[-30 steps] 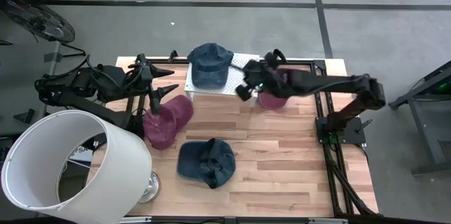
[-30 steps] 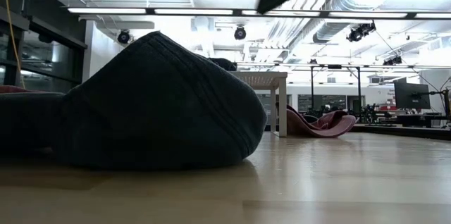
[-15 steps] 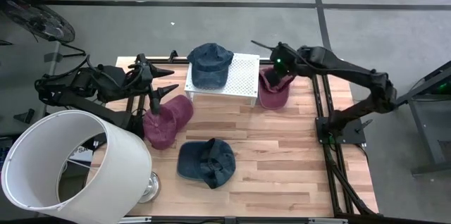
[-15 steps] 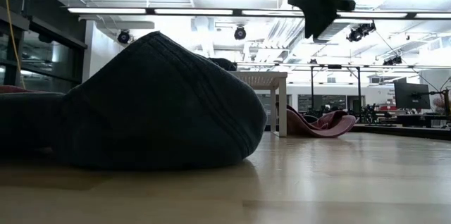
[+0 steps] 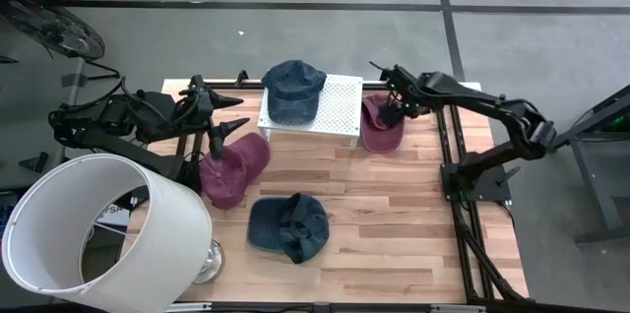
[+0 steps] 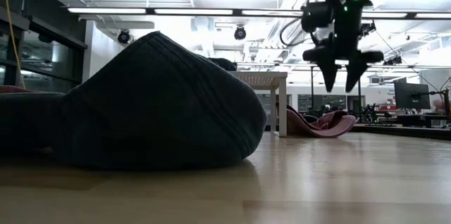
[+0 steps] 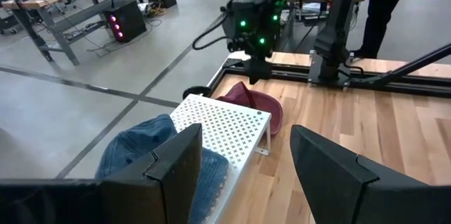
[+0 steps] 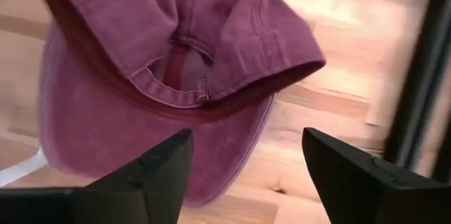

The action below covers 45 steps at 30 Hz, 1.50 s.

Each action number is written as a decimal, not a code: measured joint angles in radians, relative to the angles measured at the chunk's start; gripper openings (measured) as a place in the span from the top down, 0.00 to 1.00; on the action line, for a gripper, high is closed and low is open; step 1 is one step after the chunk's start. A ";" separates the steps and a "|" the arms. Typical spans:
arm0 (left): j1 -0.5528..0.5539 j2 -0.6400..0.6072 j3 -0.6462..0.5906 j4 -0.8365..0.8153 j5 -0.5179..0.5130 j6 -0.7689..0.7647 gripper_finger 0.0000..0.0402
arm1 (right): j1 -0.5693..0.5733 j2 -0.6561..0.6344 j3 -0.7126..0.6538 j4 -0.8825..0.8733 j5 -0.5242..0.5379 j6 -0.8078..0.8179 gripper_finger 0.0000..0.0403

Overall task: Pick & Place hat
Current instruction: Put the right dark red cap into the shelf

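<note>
A maroon hat [image 5: 380, 126] lies on the wooden table just right of a white perforated stand [image 5: 335, 106], its hollow side and back strap gap [image 8: 180, 62] turned up. My right gripper [image 5: 399, 106] hangs open above this hat, fingers pointing down and clear of it in the low view [image 6: 340, 76]. A blue hat [image 5: 293, 90] rests on the stand. Another maroon hat [image 5: 234, 167] and a second blue hat [image 5: 287, 226] lie on the table. My left gripper [image 5: 234, 116] waits open at the far left, raised.
A big white lampshade [image 5: 98, 229] stands at the near left corner. A black frame rail [image 5: 445, 146] runs along the table's right edge, close to the right gripper. Bare wood lies at the near right [image 5: 413, 234].
My right gripper has swung from over the stand toward the table's right edge and come down above the maroon hat there. It has tipped from nearly level to pointing down, and its fingers have opened. No hat has moved.
</note>
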 joint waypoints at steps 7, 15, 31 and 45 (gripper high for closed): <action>0.000 0.000 0.000 0.000 -0.020 -0.017 0.47 | -0.065 0.000 -0.131 0.174 -0.087 0.067 0.35; 0.000 0.000 0.000 0.000 -0.040 -0.034 0.47 | -0.096 0.000 -0.250 0.327 -0.107 0.140 0.35; 0.000 0.001 0.000 0.001 -0.054 -0.060 0.47 | -0.112 0.000 -0.392 0.627 -0.118 0.235 0.35; 0.000 0.001 0.000 0.000 -0.053 -0.086 0.47 | -0.113 0.000 -0.397 0.645 -0.047 0.222 0.55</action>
